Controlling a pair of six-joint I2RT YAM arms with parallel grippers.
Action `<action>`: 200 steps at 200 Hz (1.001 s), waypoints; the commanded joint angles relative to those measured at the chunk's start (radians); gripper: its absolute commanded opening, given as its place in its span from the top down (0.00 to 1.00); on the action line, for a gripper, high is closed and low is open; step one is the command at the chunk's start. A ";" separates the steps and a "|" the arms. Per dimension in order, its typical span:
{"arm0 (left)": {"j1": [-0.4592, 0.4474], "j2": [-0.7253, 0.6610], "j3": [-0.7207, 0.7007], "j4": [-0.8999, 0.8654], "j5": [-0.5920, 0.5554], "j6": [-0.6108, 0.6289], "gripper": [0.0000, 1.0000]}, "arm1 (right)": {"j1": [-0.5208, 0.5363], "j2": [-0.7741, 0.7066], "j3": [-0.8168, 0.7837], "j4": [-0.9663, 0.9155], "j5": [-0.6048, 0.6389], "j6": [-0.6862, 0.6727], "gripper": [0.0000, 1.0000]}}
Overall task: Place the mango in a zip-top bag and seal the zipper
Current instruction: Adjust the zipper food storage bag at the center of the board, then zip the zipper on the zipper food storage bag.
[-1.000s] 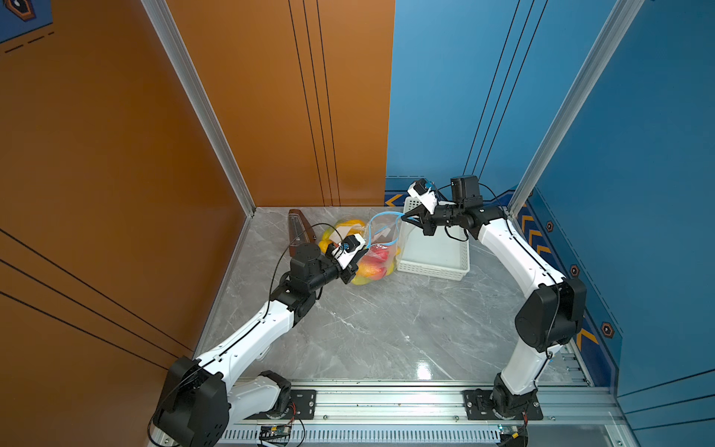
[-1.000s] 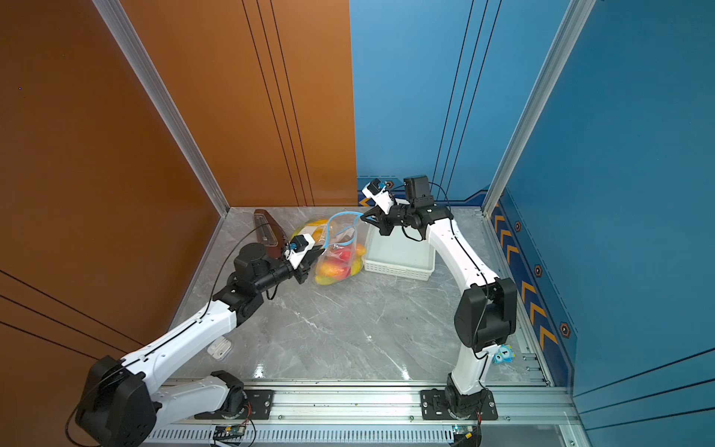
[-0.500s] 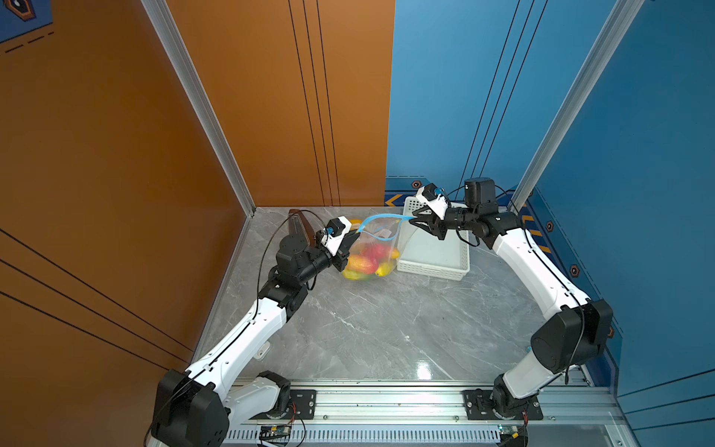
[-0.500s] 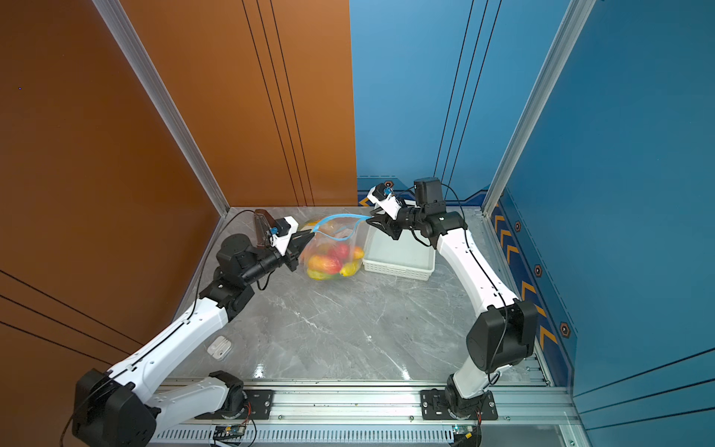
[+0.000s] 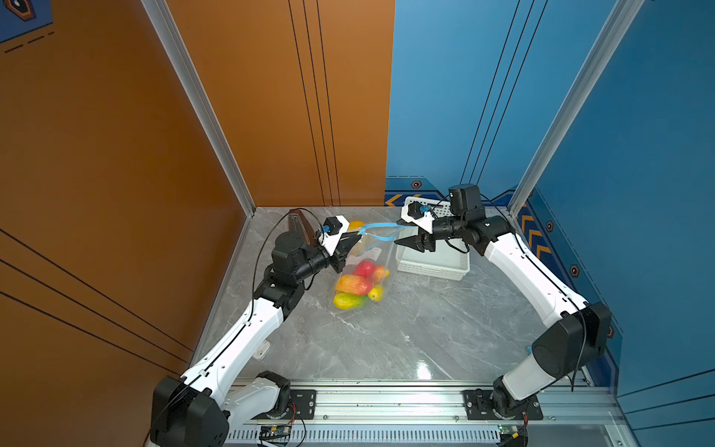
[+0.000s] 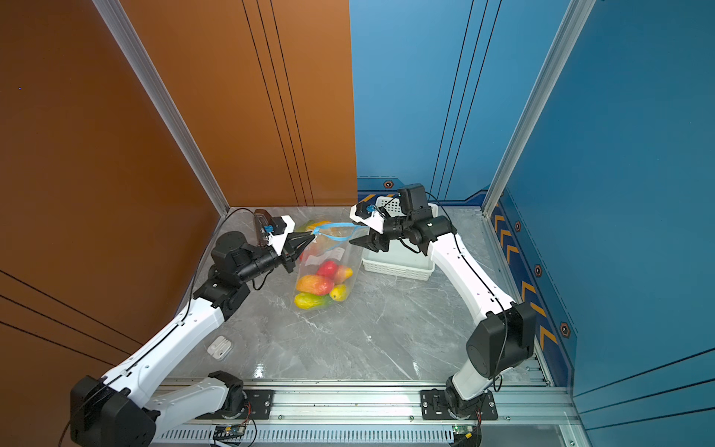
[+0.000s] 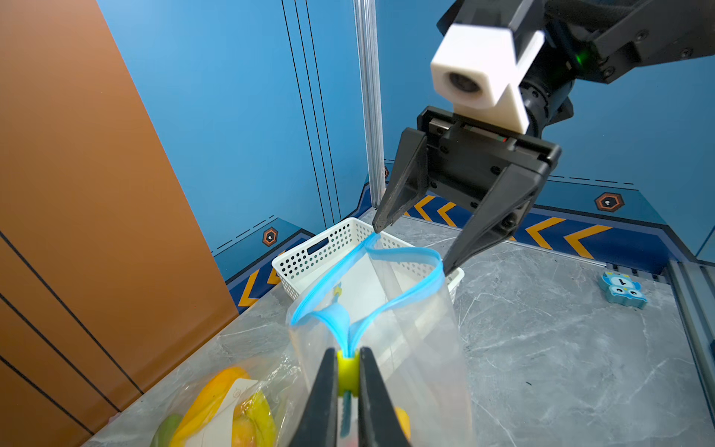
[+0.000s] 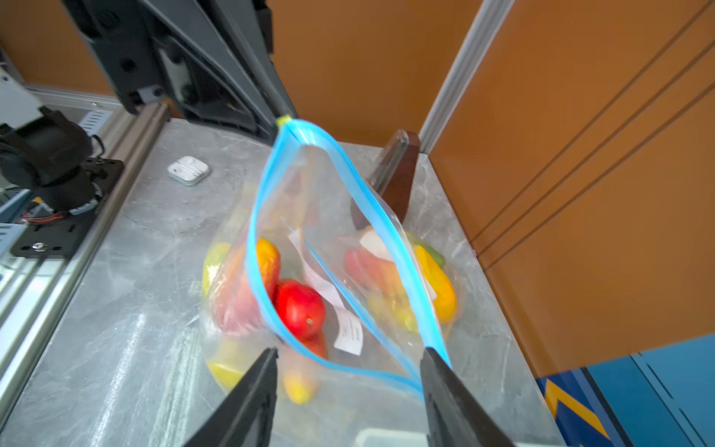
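The mango (image 8: 300, 307) is in the bag (image 5: 371, 253). The left gripper (image 7: 347, 354) pinches the bag's yellow slider (image 7: 347, 373). The right gripper (image 7: 414, 247), jaws apart, is at the bag's other end. Next, I think, it should grab there, then zip.

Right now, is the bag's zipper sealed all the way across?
No, the blue zipper track gapes open in a wide loop, showing the red mango inside.

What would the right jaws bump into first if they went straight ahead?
Most likely the bag, at its blue zipper rim, right in front of the open jaws; depth is hard to judge.
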State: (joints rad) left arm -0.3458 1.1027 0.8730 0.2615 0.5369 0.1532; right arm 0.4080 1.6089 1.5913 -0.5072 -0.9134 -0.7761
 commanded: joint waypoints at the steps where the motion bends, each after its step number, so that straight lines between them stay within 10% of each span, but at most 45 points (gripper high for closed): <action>1: 0.017 -0.040 -0.019 -0.074 0.042 0.051 1.00 | 0.051 -0.026 0.050 -0.052 -0.101 -0.060 0.31; 37: 0.036 -0.061 -0.022 -0.112 0.053 0.065 0.98 | 0.143 0.117 0.178 -0.145 0.004 -0.091 0.29; 82: 0.052 -0.066 -0.041 -0.110 -0.004 0.015 0.48 | 0.168 0.277 0.323 -0.175 0.133 -0.064 0.48; 109: 0.073 -0.083 -0.092 -0.056 -0.063 -0.036 0.36 | 0.164 0.331 0.371 -0.174 0.155 -0.030 0.66; 200: 0.176 -0.050 -0.067 0.094 0.002 -0.187 0.42 | 0.163 0.312 0.395 -0.157 0.114 -0.001 0.69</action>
State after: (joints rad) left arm -0.1844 1.0218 0.7448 0.3042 0.4816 0.0055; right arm 0.5713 1.9636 1.9572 -0.6521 -0.7738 -0.8036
